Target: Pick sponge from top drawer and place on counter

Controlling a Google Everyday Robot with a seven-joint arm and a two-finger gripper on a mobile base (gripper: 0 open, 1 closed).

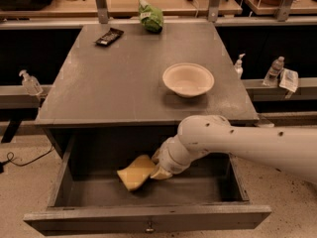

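The top drawer (148, 218) is pulled open below the counter (109, 78). Inside it my gripper (154, 165) is shut on the pale-yellow sponge (133, 172), gripping its right end. The sponge is tilted and held just above the drawer floor, left of centre. My white arm (237, 140) reaches in from the right, over the drawer's right side.
On the counter stand a cream bowl (188, 79) at the right, a black flat packet (109, 36) at the far left, and a green bag (150, 16) at the far edge. Sanitizer bottles (30, 83) and a water bottle (274, 71) stand on side ledges.
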